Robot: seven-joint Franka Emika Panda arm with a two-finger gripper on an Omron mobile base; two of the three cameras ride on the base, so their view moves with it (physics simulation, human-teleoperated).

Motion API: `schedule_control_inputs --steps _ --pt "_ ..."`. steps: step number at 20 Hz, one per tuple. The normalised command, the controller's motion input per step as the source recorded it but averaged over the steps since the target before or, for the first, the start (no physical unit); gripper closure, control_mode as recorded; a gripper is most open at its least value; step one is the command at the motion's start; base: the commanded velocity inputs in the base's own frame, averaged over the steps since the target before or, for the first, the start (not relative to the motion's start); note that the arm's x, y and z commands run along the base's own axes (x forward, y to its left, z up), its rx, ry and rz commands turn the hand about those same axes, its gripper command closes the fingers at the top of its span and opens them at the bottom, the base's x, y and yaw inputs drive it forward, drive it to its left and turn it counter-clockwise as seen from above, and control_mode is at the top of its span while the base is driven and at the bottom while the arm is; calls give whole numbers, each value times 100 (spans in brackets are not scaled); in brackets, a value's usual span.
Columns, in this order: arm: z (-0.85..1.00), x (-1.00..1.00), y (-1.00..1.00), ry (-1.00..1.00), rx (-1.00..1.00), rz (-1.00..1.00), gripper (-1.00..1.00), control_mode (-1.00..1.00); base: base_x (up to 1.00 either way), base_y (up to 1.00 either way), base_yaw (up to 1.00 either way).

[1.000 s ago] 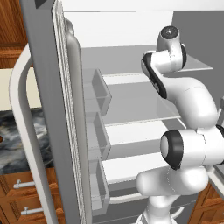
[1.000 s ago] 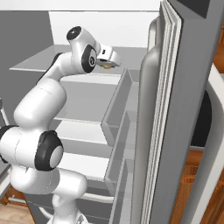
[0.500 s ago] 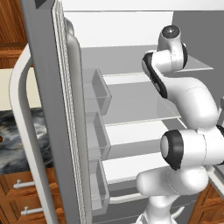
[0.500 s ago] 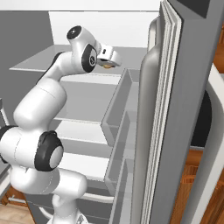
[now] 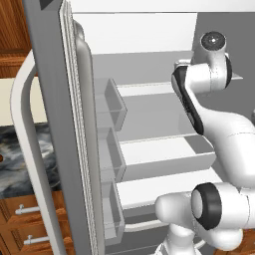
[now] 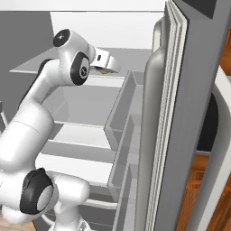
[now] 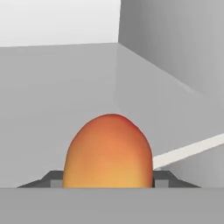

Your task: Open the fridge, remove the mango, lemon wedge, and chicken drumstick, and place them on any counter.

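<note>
The fridge (image 5: pixel 60 124) stands open, its white inside facing me. Above an upper shelf, the orange-yellow mango (image 7: pixel 108 151) is held right between my gripper's (image 7: pixel 108 180) two dark fingertips (image 7: pixel 50 180), which press against both of its sides. From the right base view the gripper (image 6: pixel 107 67) reaches over that upper shelf with a bit of the mango (image 6: pixel 103 71) showing under the hand. The lemon wedge and the chicken drumstick are hidden. The black marbled counter (image 5: pixel 15 159) lies left of the open door.
Grey door bins (image 5: pixel 112 102) line the left door and more bins (image 6: pixel 126 103) line the right door (image 6: pixel 180 113), close on either side of the arm. White shelves (image 5: pixel 164 154) step down below the hand. Wooden drawers (image 5: pixel 25 219) sit under the counter.
</note>
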Motion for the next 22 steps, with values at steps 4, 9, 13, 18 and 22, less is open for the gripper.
schedule_control_inputs --steps 4,9,13,18,22 --pt "37 -100 1 0 0 11 100 -100 0 0 0" --pt "38 -91 6 0 0 20 100 -100 0 0 0" --pt "21 -80 12 0 0 17 100 -100 0 0 0" --pt "1 -56 44 0 -1 9 100 -100 0 0 0" --pt "0 -39 61 0 -2 0 100 -100 0 0 0"
